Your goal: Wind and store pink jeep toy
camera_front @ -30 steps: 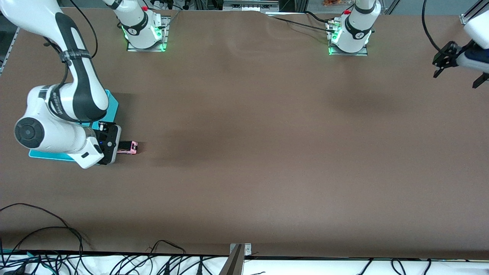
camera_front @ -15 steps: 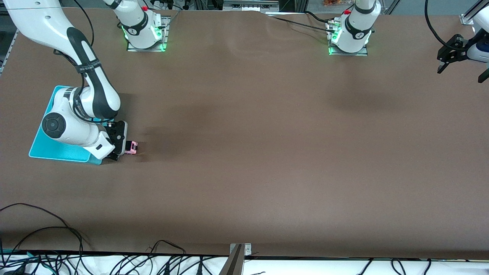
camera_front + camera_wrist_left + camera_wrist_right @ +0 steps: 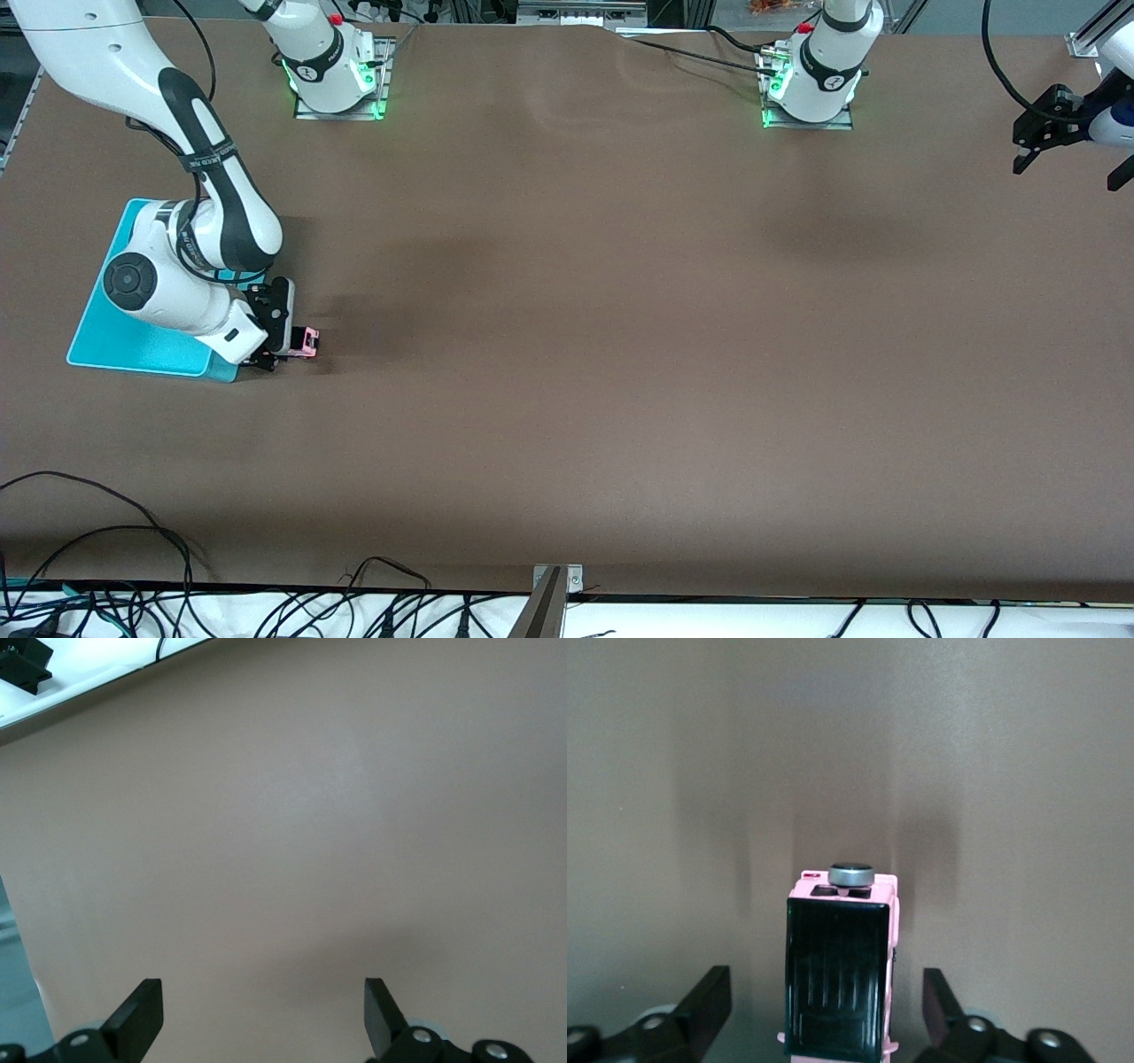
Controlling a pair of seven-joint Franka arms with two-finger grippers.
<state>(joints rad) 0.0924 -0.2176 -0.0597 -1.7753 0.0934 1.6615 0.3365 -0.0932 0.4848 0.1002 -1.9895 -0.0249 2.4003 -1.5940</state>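
Note:
The pink jeep toy (image 3: pixel 306 341) stands on the brown table beside the corner of the turquoise bin (image 3: pixel 115 346), on the bin's side toward the left arm's end. In the right wrist view the jeep (image 3: pixel 837 992) shows its black roof and a grey round knob (image 3: pixel 851 873). My right gripper (image 3: pixel 285 342) is low at the table with its jaws open on either side of the jeep (image 3: pixel 827 992), a gap showing on each side. My left gripper (image 3: pixel 1070 168) waits open over the table's edge at the left arm's end, with only bare table between its fingers (image 3: pixel 261 997).
The right arm's elbow and wrist hang over the turquoise bin. Both arm bases (image 3: pixel 337 66) (image 3: pixel 811 75) stand along the edge farthest from the front camera. Loose cables (image 3: pixel 133 549) and a metal bracket (image 3: pixel 551 594) lie along the nearest edge.
The right arm swung in and brought its gripper down over the jeep, now straddling it. The left gripper drifted slightly toward the table's end. The jeep has not moved.

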